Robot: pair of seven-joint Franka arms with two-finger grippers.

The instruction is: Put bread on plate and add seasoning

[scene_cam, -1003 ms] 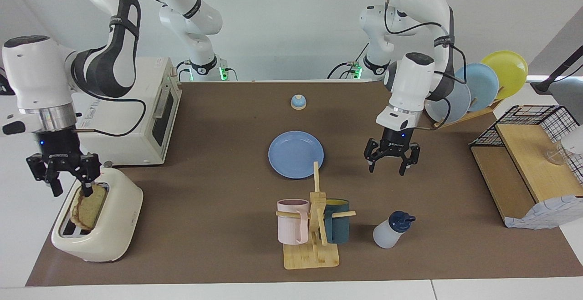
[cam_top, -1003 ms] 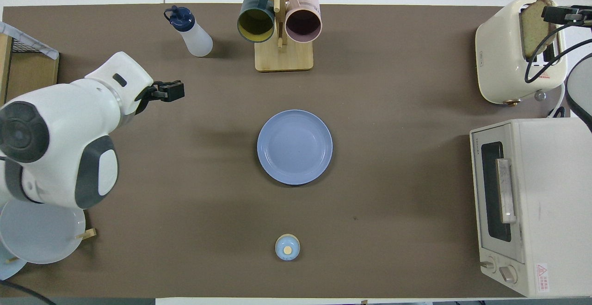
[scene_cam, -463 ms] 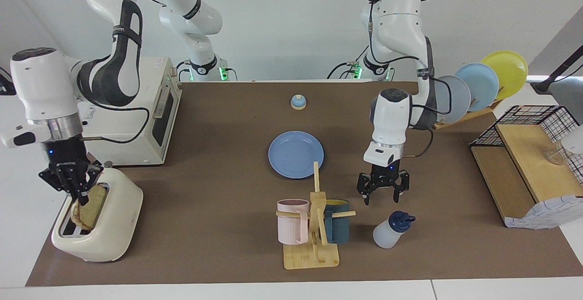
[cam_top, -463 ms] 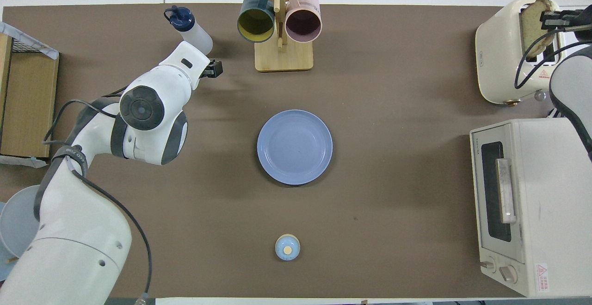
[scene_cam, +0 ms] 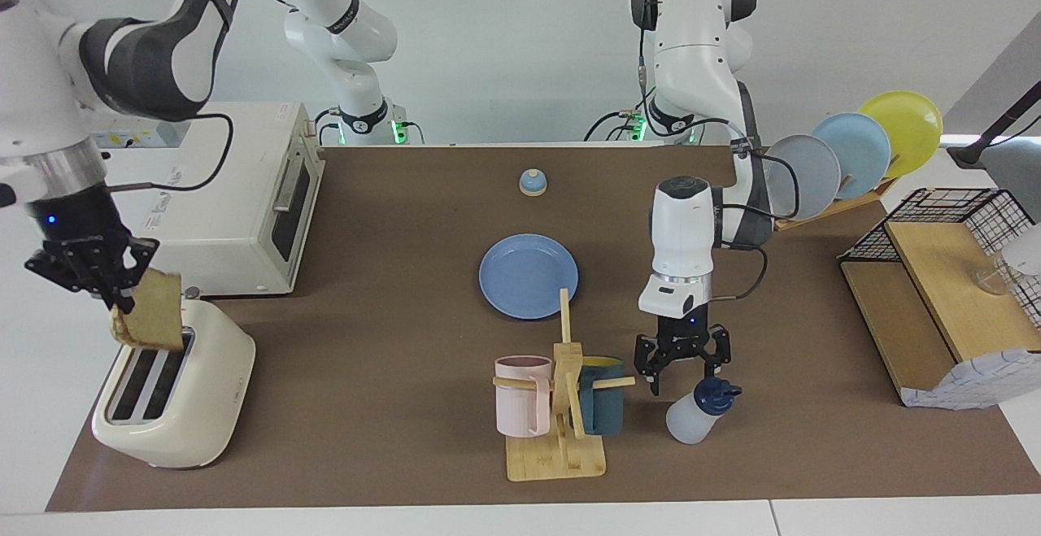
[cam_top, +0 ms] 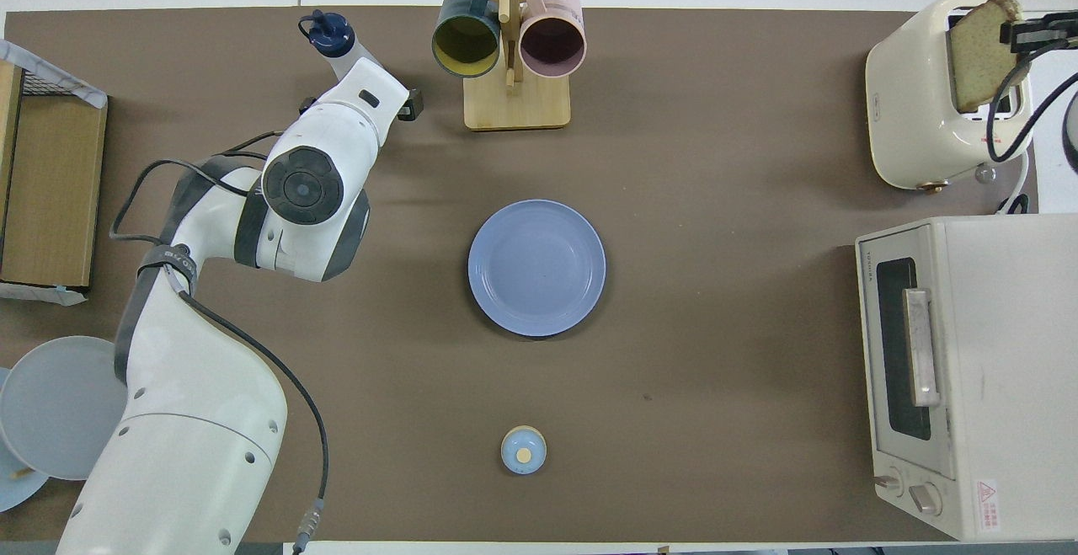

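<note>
While the right pincer (scene_cam: 104, 280) grips the bread (scene_cam: 151, 320) in the air just above the toaster (scene_cam: 175, 398), the plate (scene_cam: 529, 276) lies bare at mid-worktop (scene_cam: 390, 341). Seen in the facing view, the left pincer (scene_cam: 681, 367) hangs spread open, with the seasoning (scene_cam: 698, 412) standing just below it at about five o'clock, beside the mug rack (scene_cam: 561, 406).

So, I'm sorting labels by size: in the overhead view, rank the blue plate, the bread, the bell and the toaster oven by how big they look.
Largest to smallest:
1. toaster oven
2. plate
3. bread, lifted above the toaster, so it may look slightly bigger than it is
4. bell
</note>
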